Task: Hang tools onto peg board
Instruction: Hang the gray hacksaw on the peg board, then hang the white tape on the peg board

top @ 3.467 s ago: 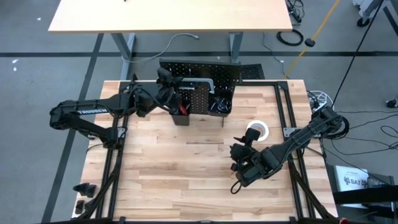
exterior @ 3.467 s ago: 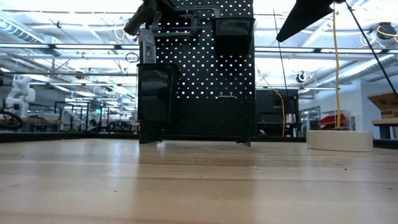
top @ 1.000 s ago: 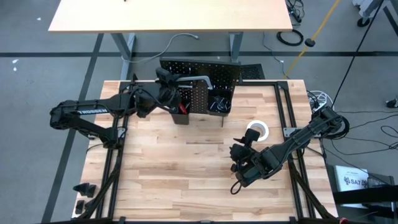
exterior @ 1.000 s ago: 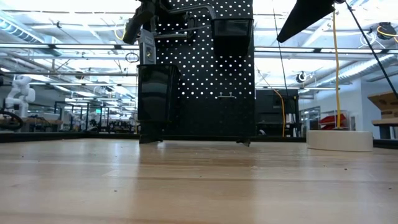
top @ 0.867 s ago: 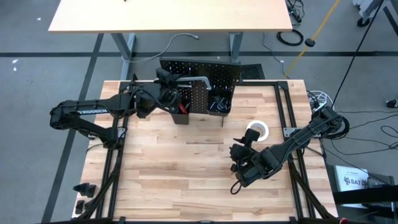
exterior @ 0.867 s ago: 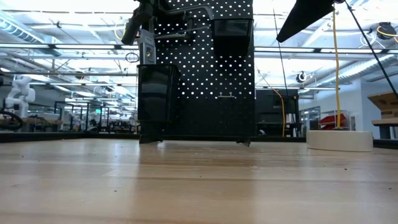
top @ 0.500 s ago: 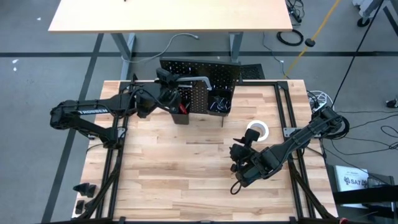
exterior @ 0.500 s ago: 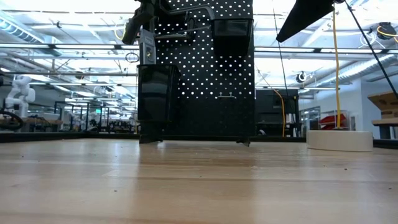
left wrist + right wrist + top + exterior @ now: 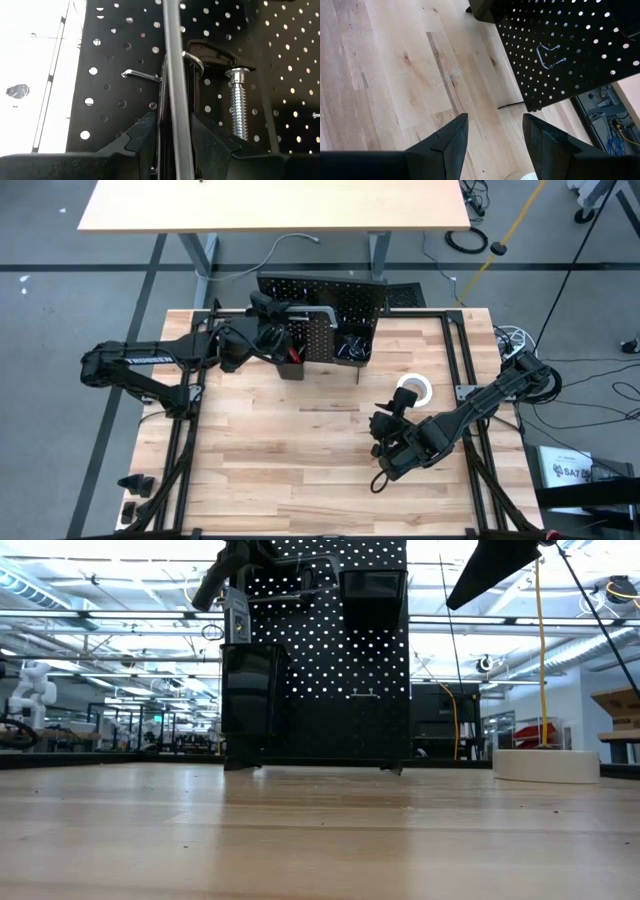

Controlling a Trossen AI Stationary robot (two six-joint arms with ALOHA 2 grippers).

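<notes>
2 tools show. At the peg board [image 9: 320, 315], the left tool [image 9: 170, 137] has its fingers part open around a grey hacksaw [image 9: 315, 310], its silver bar beside a black C-clamp [image 9: 220, 75] seen only by the left wrist view. Over bare counter [image 9: 290, 450], the right tool [image 9: 492, 137] stands parted, empty, near the white tape roll [image 9: 412, 392].

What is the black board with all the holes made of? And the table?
The peg board looks like thin metal painted matte black: flat, stiff, with neat punched holes and wire hooks. The table looks like pale wood: joined planks with grain and knots, smooth and probably varnished.
</notes>
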